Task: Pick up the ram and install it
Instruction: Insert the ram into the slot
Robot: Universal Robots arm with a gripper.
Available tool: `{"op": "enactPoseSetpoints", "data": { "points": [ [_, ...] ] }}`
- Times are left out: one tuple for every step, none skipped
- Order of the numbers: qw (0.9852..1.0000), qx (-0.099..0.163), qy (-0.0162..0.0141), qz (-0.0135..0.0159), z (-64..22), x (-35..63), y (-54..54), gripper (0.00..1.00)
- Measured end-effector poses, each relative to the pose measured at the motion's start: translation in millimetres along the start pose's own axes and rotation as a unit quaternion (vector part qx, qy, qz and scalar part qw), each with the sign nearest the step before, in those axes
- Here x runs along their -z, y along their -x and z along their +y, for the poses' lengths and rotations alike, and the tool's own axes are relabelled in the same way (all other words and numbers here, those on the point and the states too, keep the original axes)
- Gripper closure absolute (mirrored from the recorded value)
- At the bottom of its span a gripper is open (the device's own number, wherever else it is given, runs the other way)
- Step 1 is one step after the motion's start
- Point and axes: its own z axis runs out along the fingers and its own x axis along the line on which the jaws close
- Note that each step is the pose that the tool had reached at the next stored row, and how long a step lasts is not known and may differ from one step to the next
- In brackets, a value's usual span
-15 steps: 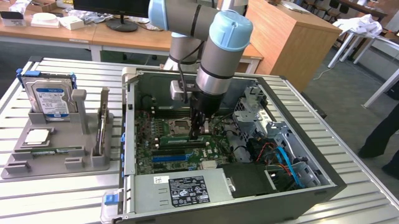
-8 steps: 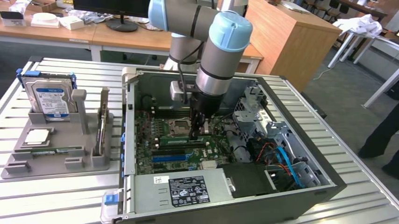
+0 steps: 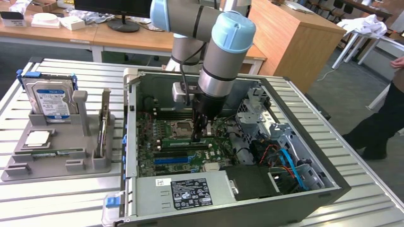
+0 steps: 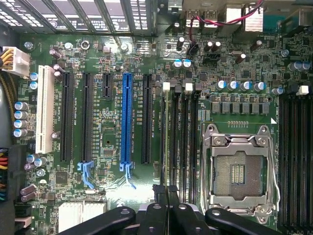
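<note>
In the exterior view my gripper [image 3: 200, 136] reaches down into the open computer case [image 3: 328, 187], just in front of the empty processor socket [image 3: 183, 126]. Its fingers are shut on the ram [image 3: 183, 142], a thin green stick lying along the memory slots. In the wrist view the ram [image 4: 168, 142] appears edge-on as a narrow line over the slot with the white clip [image 4: 166, 86], and the gripper [image 4: 166, 193] pinches its near end. I cannot tell whether it is seated. A second ram stick [image 3: 103, 130] stands on edge in the grey holder [image 3: 57, 168].
The holder at the exterior view's left also carries a blue-and-white hard drive [image 3: 52, 101] and a square silver chip [image 3: 37, 138]. Inside the case are a drive cage [image 3: 256, 111], blue cables [image 3: 292, 163] and the power supply [image 3: 183, 191]. A person [image 3: 385, 118] stands at the exterior view's right.
</note>
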Motion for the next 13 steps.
{"op": "enactPoseSetpoints", "data": {
  "points": [
    [1.0000,0.000,0.0000,0.0000,0.0,0.0,-0.1,0.89],
    [1.0000,0.000,0.0000,0.0000,0.0,0.0,-0.1,0.89],
    [1.0000,0.000,0.0000,0.0000,0.0,0.0,-0.7,0.89],
    [1.0000,0.000,0.0000,0.0000,0.0,0.0,-0.7,0.89],
    [1.0000,0.000,0.0000,0.0000,0.0,0.0,-0.7,0.89],
    [1.0000,0.000,0.0000,0.0000,0.1,0.0,-0.7,0.89],
    [1.0000,0.000,0.0000,0.0000,0.1,0.0,-0.7,0.89],
    [1.0000,0.000,0.0000,0.0000,0.1,0.0,-0.7,0.89],
    [1.0000,0.000,0.0000,0.0000,0.2,0.0,-0.7,0.89],
    [1.0000,0.000,0.0000,0.0000,0.4,0.0,-0.7,0.89],
    [1.0000,0.000,0.0000,0.0000,0.5,-0.1,-0.7,0.89],
    [1.0000,0.000,0.0000,0.0000,0.6,-0.1,-0.7,0.89],
    [1.0000,0.000,0.0000,0.0000,0.6,-0.1,-0.7,0.89]
  ]
}}
